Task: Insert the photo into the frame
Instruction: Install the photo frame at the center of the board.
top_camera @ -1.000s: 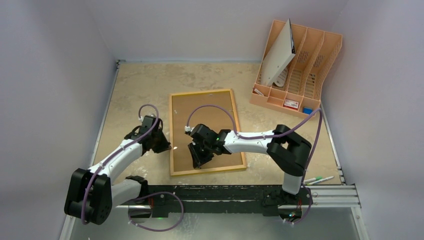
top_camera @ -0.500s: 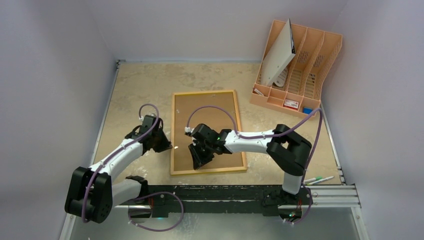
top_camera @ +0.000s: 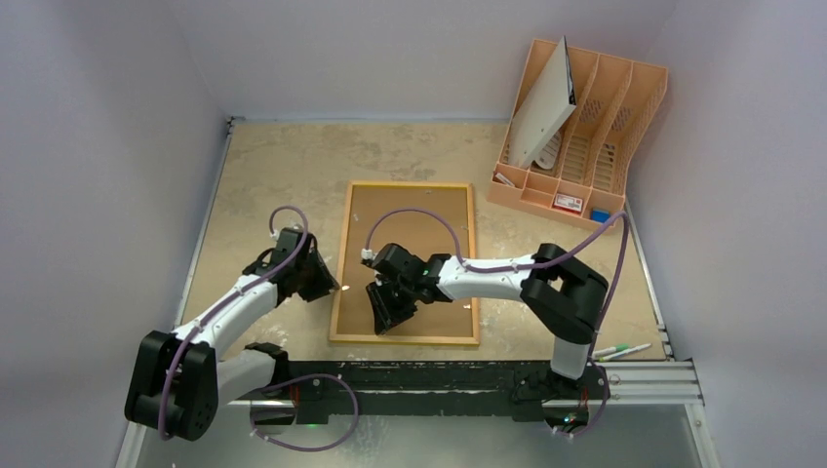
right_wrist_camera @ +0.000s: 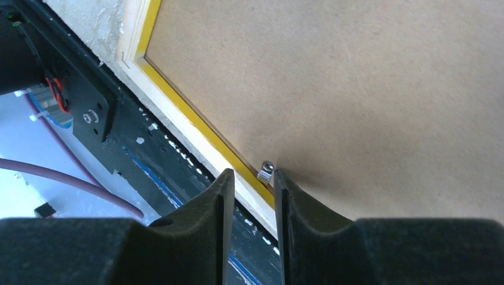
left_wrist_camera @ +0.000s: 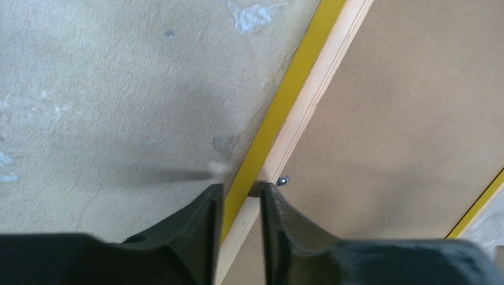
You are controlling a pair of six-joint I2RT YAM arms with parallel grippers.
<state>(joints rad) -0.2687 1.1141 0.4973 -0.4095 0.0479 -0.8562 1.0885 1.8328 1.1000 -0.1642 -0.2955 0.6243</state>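
Note:
The frame (top_camera: 410, 185) lies face down in the middle of the table, its wood back up and a brown backing board (top_camera: 439, 200) filling it. The photo is hidden. My left gripper (top_camera: 327, 286) stands at the frame's left rail (left_wrist_camera: 315, 95), its jaws (left_wrist_camera: 241, 189) a little open astride the rail's yellow edge, beside a small screw (left_wrist_camera: 283, 179). My right gripper (top_camera: 382, 317) hangs over the near rail (right_wrist_camera: 178, 113), open (right_wrist_camera: 254, 175) by a narrow gap, with a small metal tab (right_wrist_camera: 265, 171) at its fingertips.
A peach desk organizer (top_camera: 585, 107) stands at the back right with a white panel (top_camera: 541, 102) leaning in it. Pens (top_camera: 619, 349) lie at the near right. The black base rail (top_camera: 439, 375) runs just below the frame's near edge. Walls close in on three sides.
The frame has swung, its far end moving right, and now lies squarer to the table. The left jaws have parted a little on the rail. The right arm has hardly moved.

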